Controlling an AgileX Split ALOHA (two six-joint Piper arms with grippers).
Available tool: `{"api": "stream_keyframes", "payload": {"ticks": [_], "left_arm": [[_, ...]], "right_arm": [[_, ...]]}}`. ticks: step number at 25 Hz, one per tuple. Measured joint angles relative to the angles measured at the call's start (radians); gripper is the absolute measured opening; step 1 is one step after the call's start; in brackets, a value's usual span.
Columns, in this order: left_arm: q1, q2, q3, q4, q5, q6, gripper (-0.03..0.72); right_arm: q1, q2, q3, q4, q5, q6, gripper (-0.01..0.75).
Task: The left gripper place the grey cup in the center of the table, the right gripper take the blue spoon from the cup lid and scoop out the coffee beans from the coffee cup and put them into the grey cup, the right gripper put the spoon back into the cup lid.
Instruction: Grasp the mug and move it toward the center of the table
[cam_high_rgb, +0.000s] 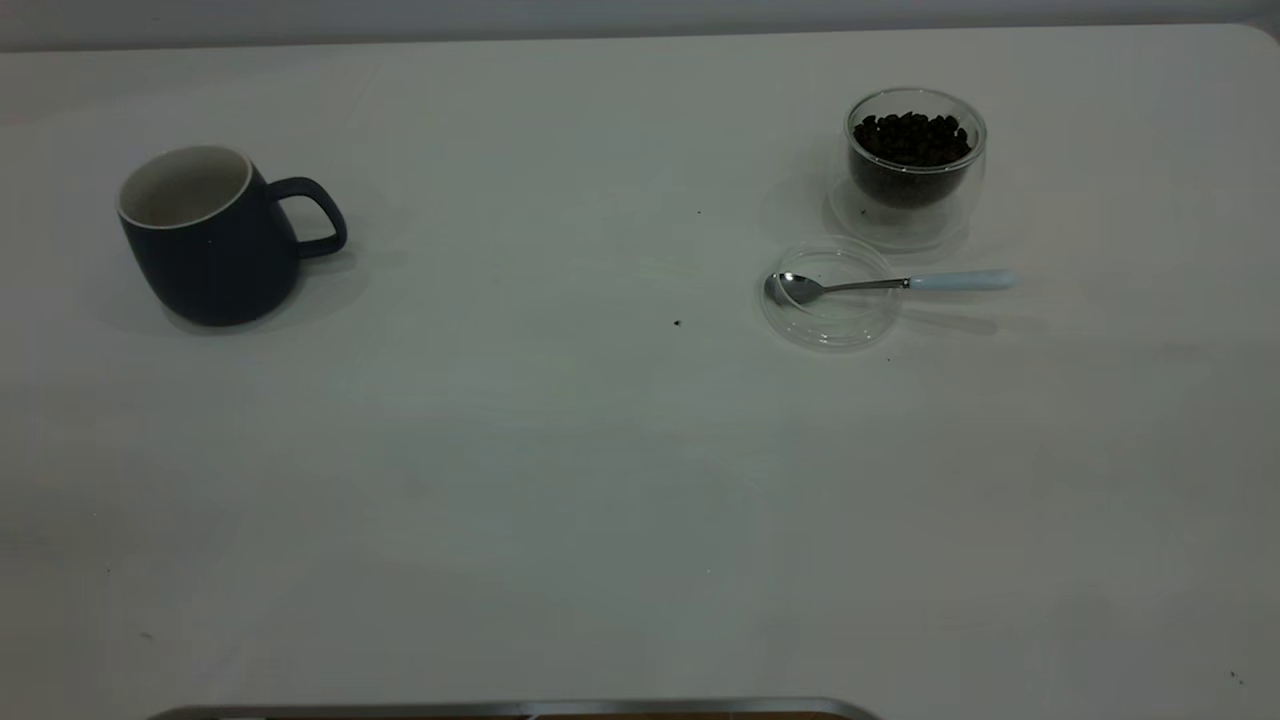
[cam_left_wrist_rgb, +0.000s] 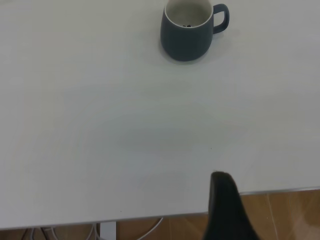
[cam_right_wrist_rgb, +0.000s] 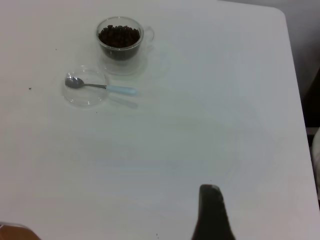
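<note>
Left gripper (cam_left_wrist_rgb: 227, 210): seen only in the left wrist view, as one black fingertip over the table's edge, well apart from the mug; whether its fingers are wide or narrow cannot be told.
Right gripper (cam_right_wrist_rgb: 212, 215): seen only in the right wrist view, as one black fingertip above bare tabletop, well apart from the glass cup and lid; its opening cannot be told either. It holds nothing that shows.
Grey cup (cam_high_rgb: 215, 240): upright at the far left of the table in the exterior view, handle pointing right, white rim and pale inside. The left wrist view shows a few dark bits at its bottom; what they are cannot be made out.
Coffee cup (cam_high_rgb: 915, 160): clear glass, upright at the far right of the table.
Coffee beans (cam_high_rgb: 912, 138): a dark heap filling the coffee cup nearly to its rim.
Cup lid (cam_high_rgb: 830, 320): clear disc lying flat just in front of the coffee cup, slightly to its left.
Blue spoon (cam_high_rgb: 960, 281): metal bowl resting in the cup lid, pale blue handle reaching right past the lid's rim.
Table (cam_high_rgb: 600, 480): plain white, with a few tiny dark specks near its middle.
</note>
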Motion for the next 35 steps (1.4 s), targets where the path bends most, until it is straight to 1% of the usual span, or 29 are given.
{"api": "stream_keyframes", "payload": {"ticks": [16, 19, 22, 26, 29, 35], "left_arm": [[0.000, 0.029, 0.000, 0.000, 0.000, -0.002, 0.517], [0.000, 0.143, -0.015, 0.000, -0.019, -0.002, 0.517], [0.000, 0.311, -0.058, 0.000, -0.077, -0.002, 0.523], [0.000, 0.572, -0.146, 0.002, -0.164, 0.011, 0.570], [0.000, 0.761, -0.228, 0.036, -0.182, 0.043, 0.599], [0.000, 1.057, -0.383, 0.129, -0.183, 0.114, 0.606]], "right_arm": [[0.000, -0.001, 0.000, 0.000, 0.000, 0.000, 0.565], [0.000, -0.001, 0.000, 0.000, 0.000, 0.000, 0.565], [0.000, -0.001, 0.000, 0.000, 0.000, 0.000, 0.565], [0.000, -0.001, 0.000, 0.000, 0.000, 0.000, 0.565], [0.000, -0.001, 0.000, 0.000, 0.000, 0.000, 0.565], [0.000, -0.001, 0.000, 0.000, 0.000, 0.000, 0.565]]}}
